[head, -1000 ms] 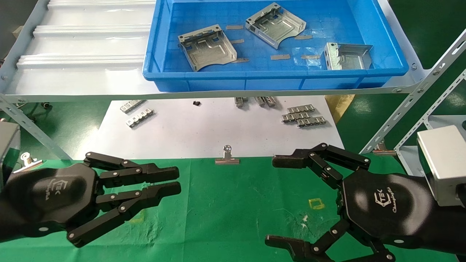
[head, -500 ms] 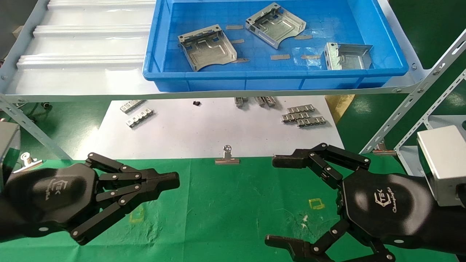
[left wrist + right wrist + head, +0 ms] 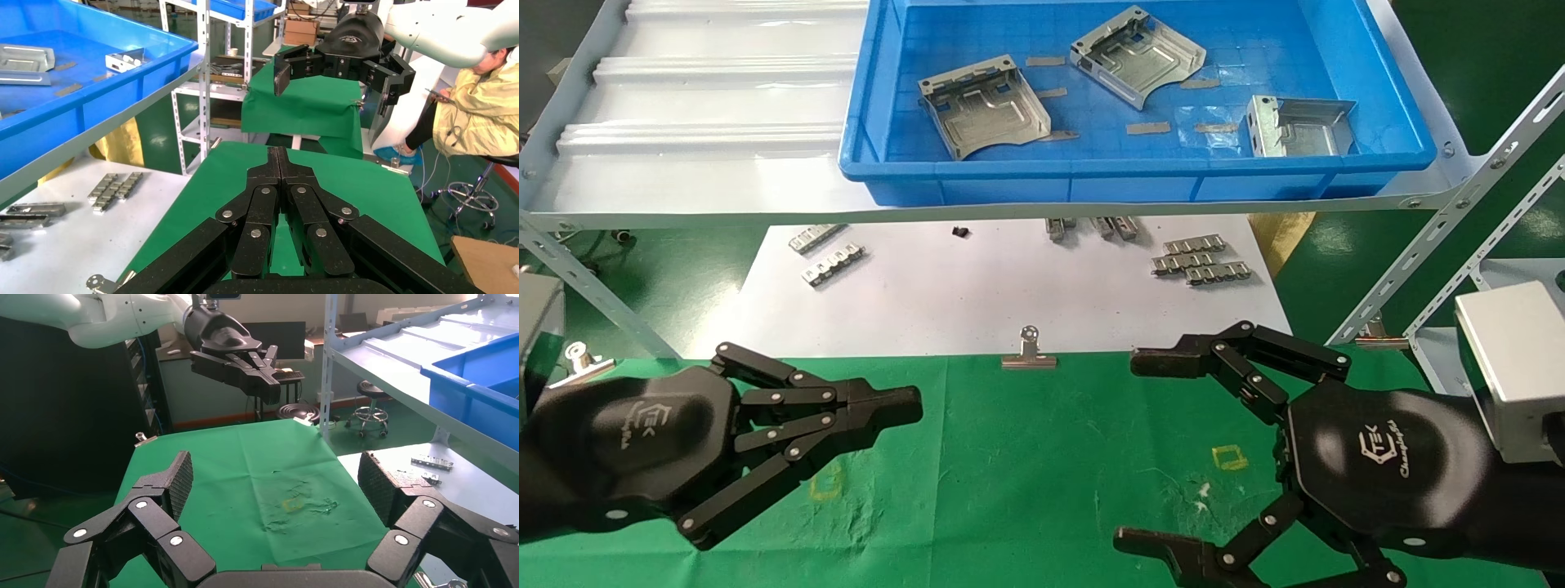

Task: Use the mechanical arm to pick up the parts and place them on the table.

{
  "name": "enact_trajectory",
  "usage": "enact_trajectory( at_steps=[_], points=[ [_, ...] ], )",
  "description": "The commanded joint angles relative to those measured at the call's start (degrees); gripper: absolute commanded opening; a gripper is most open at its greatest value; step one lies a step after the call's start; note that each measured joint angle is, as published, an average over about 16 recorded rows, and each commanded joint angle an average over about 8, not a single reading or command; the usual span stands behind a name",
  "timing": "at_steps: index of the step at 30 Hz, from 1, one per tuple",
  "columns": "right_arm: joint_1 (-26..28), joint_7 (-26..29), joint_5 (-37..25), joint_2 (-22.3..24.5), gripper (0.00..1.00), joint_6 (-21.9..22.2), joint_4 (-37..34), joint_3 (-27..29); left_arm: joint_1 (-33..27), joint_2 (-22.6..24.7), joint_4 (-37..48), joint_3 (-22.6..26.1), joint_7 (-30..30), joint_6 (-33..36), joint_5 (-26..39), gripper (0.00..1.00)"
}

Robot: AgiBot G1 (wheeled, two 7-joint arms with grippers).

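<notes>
Head view: 3 parts [image 3: 985, 106] lie in the blue tray [image 3: 1009, 175] on the shelf, none on the table [image 3: 1042, 457]. Left gripper [image 3: 903, 406] hovers clenched and empty; right gripper [image 3: 1144, 445] hovers spread wide.

Left wrist view: left fingertips [image 3: 278, 160] pressed together.

Right wrist view: right pads [image 3: 180, 478] well apart. Advice: right arm should reach the nearest part, straddling a rim squarely.

Green table [image 3: 1042, 457] is left open between the grippers. Toward its far edge, a binder clip [image 3: 1029, 353] is parked, and the way up is blocked by the shelf [image 3: 707, 196] with the blue bin [image 3: 1091, 184].
</notes>
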Motion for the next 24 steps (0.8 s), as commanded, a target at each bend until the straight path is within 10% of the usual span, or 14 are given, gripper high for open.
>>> enact_trajectory(
  at_steps=[1, 20, 24],
  points=[
    [-0.27, -0.06, 0.21, 0.13, 1.0, -0.02, 0.15, 0.13, 0.0, 0.0, 0.0, 0.0, 0.0, 0.0, 0.0, 0.0],
    [31.44, -2.32, -24.42, -18.34, 1.0, 20.48, -26.13, -8.14, 0.0, 0.0, 0.0, 0.0, 0.0, 0.0, 0.0, 0.01],
    [37.78, -4.32, -30.84, -23.87, 1.0, 25.29, -36.13, -11.26, 0.0, 0.0, 0.0, 0.0, 0.0, 0.0, 0.0, 0.49]
  ],
)
